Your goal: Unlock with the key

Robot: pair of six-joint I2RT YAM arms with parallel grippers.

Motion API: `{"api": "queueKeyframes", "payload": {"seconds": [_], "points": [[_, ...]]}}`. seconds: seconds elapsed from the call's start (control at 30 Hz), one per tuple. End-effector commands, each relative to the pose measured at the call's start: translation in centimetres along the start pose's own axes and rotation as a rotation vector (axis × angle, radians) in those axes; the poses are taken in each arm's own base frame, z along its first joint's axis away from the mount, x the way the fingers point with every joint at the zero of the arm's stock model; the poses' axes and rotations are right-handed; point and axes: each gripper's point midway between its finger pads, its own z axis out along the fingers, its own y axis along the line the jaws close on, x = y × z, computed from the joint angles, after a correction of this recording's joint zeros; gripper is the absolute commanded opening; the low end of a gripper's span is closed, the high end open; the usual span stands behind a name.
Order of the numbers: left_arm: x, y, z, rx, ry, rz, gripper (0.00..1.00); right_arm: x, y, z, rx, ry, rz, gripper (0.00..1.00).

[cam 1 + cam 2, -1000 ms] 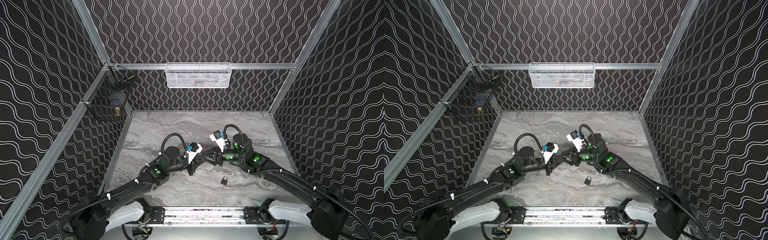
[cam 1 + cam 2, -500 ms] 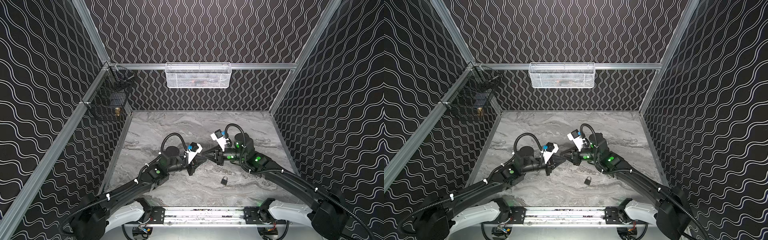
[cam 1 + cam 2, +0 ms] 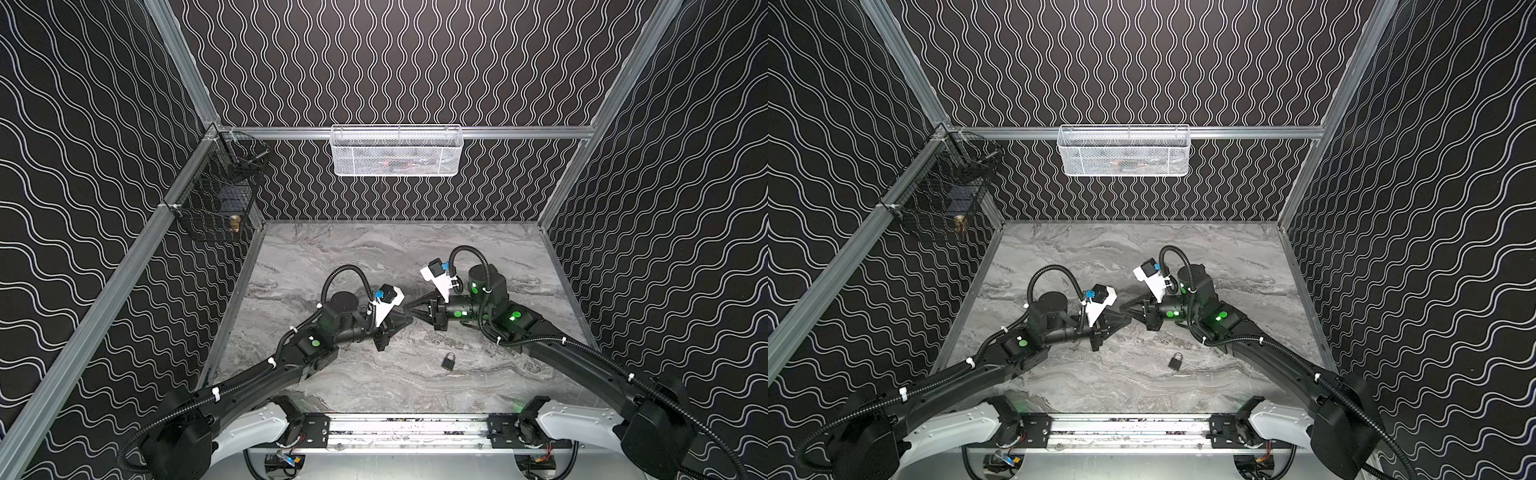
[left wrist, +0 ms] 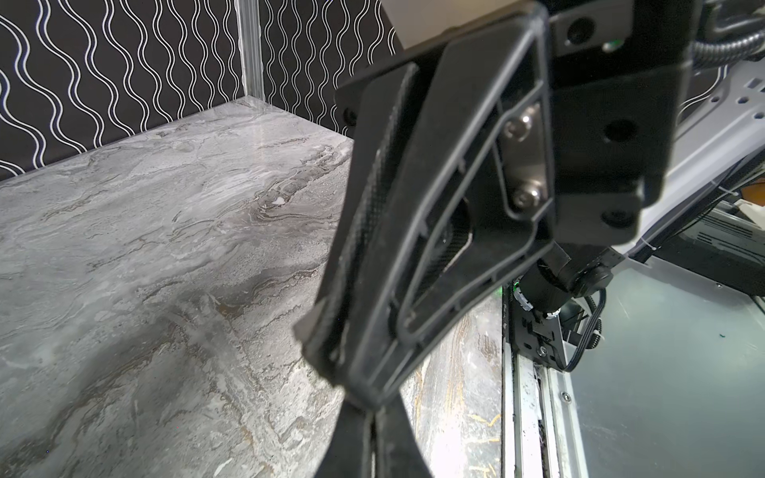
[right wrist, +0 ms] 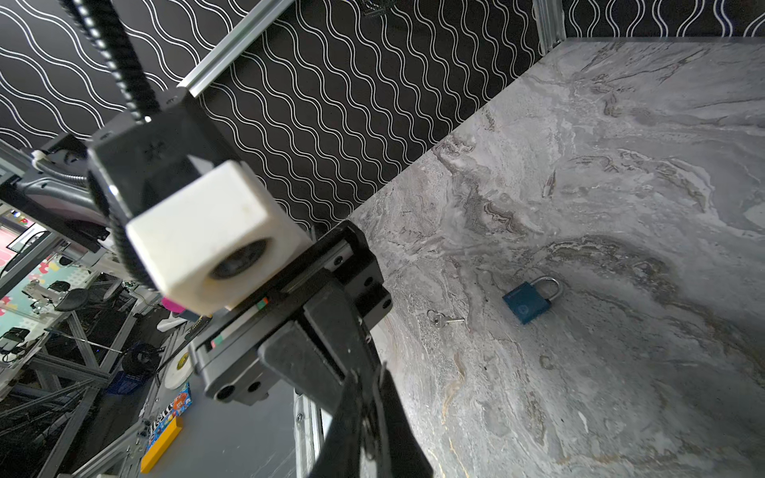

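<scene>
The left hand [image 3: 408, 320] and the right hand [image 3: 407, 308] were each pinched fully together, nothing visible in either, tips almost meeting above the table [image 3: 374, 249]. The blue padlock [image 5: 530, 300] lay flat below the right hand, nearer the arm bases. The key [image 5: 443, 319] lay beside the padlock, toward the left hand, apart from it.

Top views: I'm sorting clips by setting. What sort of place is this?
Probably a robot test booth in a lab: wavy-patterned walls on metal framing close it in, two robot arms are mounted on a front rail, and the marble-look table carries a padlock and key.
</scene>
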Motion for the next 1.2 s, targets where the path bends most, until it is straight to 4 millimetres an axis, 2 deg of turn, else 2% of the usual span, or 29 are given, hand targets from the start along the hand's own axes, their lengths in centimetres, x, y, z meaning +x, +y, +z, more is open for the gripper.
{"api": "queueKeyframes", "payload": {"seconds": [0.0, 0.13, 0.27, 0.37, 0.47, 0.63, 0.77, 0.97, 1.17], "points": [[-1.5, -0.7, -0.1, 0.032, -0.045, 0.032, 0.00, -0.4, 0.1, -0.2, 0.003, -0.008, -0.012, 0.00], [-1.9, -0.5, -0.1, 0.020, -0.054, 0.019, 0.00, -0.9, 0.3, -0.4, 0.006, -0.028, -0.010, 0.00], [-2.2, 0.0, -0.5, -0.019, -0.063, -0.016, 0.51, -2.1, 0.2, -0.9, 0.028, -0.078, 0.021, 0.00], [-2.4, 0.5, -1.1, -0.057, -0.088, -0.074, 0.69, -3.1, 0.3, -0.8, 0.016, -0.112, 0.066, 0.00], [-3.1, 1.6, -2.2, -0.141, -0.142, -0.176, 0.72, -3.8, -1.0, -0.8, 0.082, -0.156, 0.129, 0.00], [-4.3, 4.3, -4.9, -0.299, -0.326, -0.463, 0.73, -5.2, -3.0, -1.4, 0.161, -0.286, 0.237, 0.00], [-5.8, 4.9, -6.3, -0.293, -0.472, -0.627, 0.73, -6.0, -3.1, -1.0, 0.135, -0.342, 0.281, 0.00], [-7.9, 5.1, -6.2, -0.197, -0.595, -0.834, 0.72, -6.9, -2.7, -0.6, 0.109, -0.439, 0.328, 0.00], [-10.5, 4.4, -6.0, -0.096, -0.695, -0.873, 0.65, -8.3, -1.2, -0.5, 0.080, -0.521, 0.352, 0.00]]}}
